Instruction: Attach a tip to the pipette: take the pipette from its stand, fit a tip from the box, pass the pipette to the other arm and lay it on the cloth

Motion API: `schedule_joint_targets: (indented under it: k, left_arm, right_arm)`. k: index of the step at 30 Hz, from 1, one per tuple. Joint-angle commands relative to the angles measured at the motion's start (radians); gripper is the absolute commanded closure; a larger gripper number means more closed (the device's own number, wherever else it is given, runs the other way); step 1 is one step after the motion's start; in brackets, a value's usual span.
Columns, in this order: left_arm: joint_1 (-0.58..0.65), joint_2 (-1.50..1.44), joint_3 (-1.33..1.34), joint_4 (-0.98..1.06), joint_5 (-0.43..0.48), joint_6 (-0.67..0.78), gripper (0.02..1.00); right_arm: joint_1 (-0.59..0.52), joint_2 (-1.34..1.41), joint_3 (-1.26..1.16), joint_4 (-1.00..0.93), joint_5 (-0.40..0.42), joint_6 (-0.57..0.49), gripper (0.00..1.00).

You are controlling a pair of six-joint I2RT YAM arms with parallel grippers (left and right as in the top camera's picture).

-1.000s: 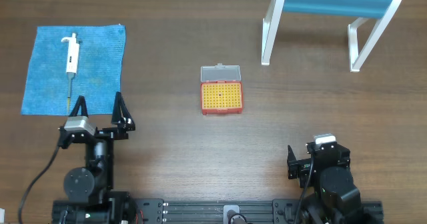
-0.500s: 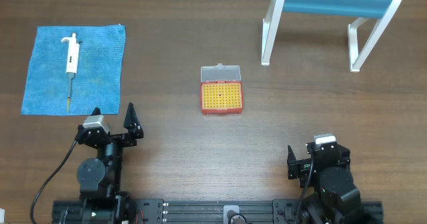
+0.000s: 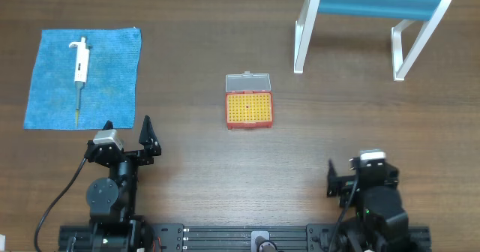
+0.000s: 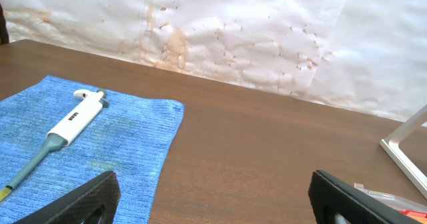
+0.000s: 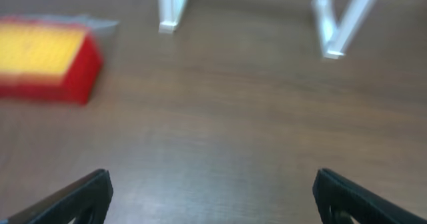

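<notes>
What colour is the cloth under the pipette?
The cloth is blue, seen best in the left wrist view.

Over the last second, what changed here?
The left gripper drew back from the edge of the blue cloth toward its base, fingers open. The right gripper shifted slightly. The pipette on the cloth, the tip box and the stand stayed put.

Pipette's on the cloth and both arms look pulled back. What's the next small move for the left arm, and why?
Probably just park the left end effector at rest, open. The pipette lies on the cloth with a yellow tip on it, apart from that open end effector, so nothing seems left to grasp.
</notes>
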Motion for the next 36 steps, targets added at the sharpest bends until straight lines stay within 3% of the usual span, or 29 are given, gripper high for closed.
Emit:
schedule_joint_targets:
  k: [1,4,15,36]
  left_arm:
    - [0.003,-0.009,-0.001,-0.008,0.003,0.016,0.104]
    - [0.003,-0.009,-0.001,-0.008,0.003,0.016,0.104]
    - [0.003,-0.009,-0.001,-0.008,0.003,0.016,0.104]
    - [0.003,-0.009,-0.001,-0.008,0.003,0.016,0.104]
  right_arm:
    - [-0.386,0.000,-0.079,0.542,-0.154,-0.007,0.027]
    - [-0.471,0.000,-0.152,0.748,-0.224,-0.006,0.027]
    - [-0.321,-0.061,-0.413,0.881,-0.267,-0.006,0.027]
    - [-0.322,-0.061,-0.446,0.851,-0.267,-0.011,0.025]
